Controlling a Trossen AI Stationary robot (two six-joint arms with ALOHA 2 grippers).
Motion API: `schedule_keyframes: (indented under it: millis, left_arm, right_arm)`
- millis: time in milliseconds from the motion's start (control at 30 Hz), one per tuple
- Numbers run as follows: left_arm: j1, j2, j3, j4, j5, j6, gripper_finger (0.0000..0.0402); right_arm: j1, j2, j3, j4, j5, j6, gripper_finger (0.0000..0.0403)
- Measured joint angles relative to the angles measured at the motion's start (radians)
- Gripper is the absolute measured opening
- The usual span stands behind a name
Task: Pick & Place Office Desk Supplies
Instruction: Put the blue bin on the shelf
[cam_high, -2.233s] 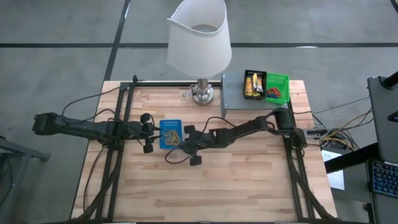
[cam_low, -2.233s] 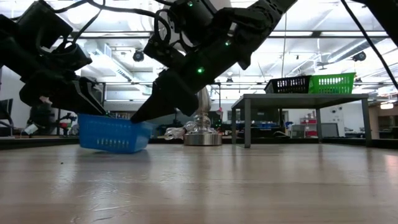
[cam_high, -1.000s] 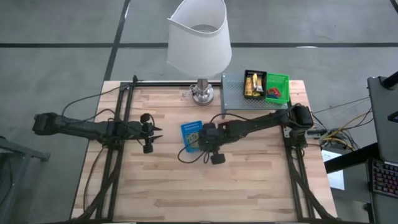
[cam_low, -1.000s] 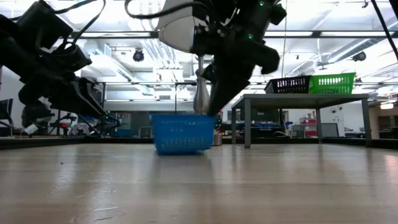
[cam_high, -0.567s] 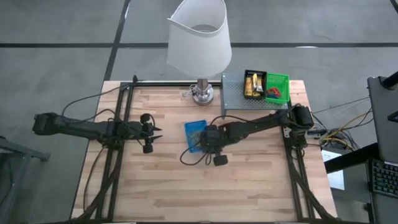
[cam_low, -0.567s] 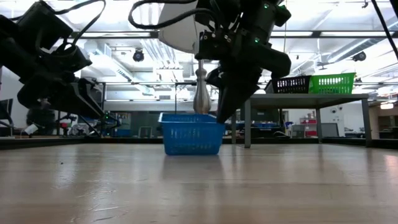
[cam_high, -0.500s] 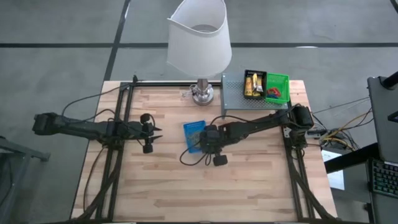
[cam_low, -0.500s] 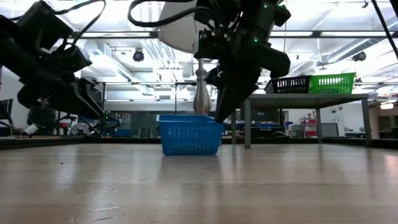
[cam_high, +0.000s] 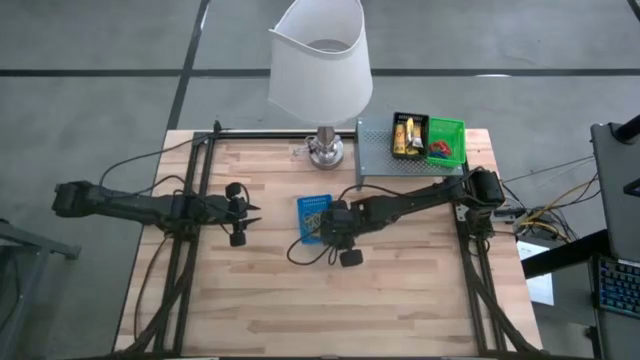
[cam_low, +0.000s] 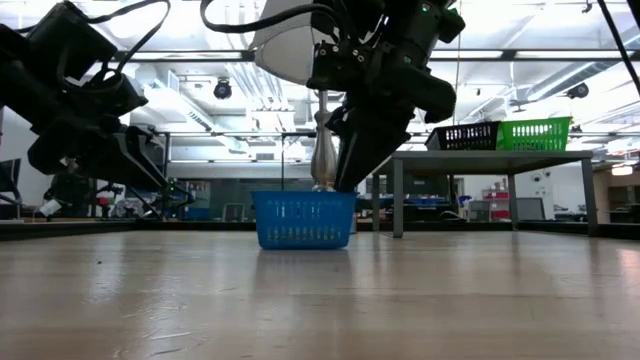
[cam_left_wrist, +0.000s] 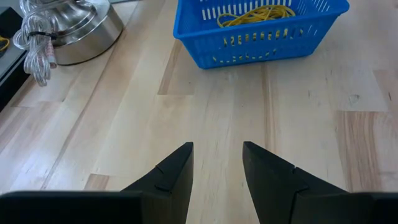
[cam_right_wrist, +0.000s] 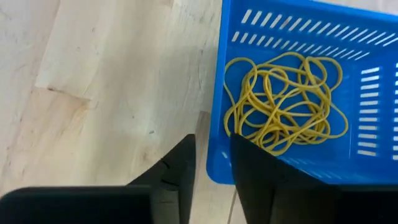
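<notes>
A blue slotted tray (cam_high: 310, 212) sits flat on the wooden table near its middle, with a tangle of yellow rubber bands (cam_right_wrist: 283, 102) on its floor. My right gripper (cam_right_wrist: 212, 165) points steeply down at the tray's right side, close to a corner. It is open, with one finger on each side of the wall (cam_right_wrist: 217, 93). My left gripper (cam_left_wrist: 217, 155) hangs open above bare wood to the left of the tray, which shows ahead of it (cam_left_wrist: 261, 37). Nothing is between its fingers. My right gripper straddles the blue tray's wall (cam_right_wrist: 214, 158) near a corner from above, one finger inside the tray and one outside. A strip of table shows between the outer finger (cam_right_wrist: 180, 162) and the wall. I cannot tell whether the inner finger (cam_right_wrist: 249, 168) touches the wall.
A lamp with a white shade (cam_high: 322, 70) stands on a metal base (cam_high: 324, 152) at the far middle. Right of it a grey perforated shelf (cam_high: 385, 160) carries a black tray (cam_high: 408, 135) and a green tray (cam_high: 447, 140). The near half of the table is bare wood.
With my right gripper at its wall, the blue tray has slid a little toward the table's right edge on its base. It has also turned slightly, so it now sits squarer to the table.
</notes>
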Motion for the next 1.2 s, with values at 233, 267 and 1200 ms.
schedule_keyframes:
  millis: [233, 267, 1200]
  left_arm:
    - [0.0, 0.0, 0.0, 0.0, 0.0, 0.0, 0.0143]
    - [0.0, 0.0, 0.0, 0.0, 0.0, 0.0, 0.0143]
    - [0.0, 0.0, 0.0, -0.007, 0.0, 0.0, 0.0143]
  right_arm:
    - [0.008, 0.0, 0.0, 0.05, 0.004, -0.004, 0.0123]
    - [0.01, 0.0, 0.0, 0.057, 0.004, -0.004, 0.0125]
    - [0.013, 0.042, -0.029, 0.135, 0.017, -0.064, 0.0071]
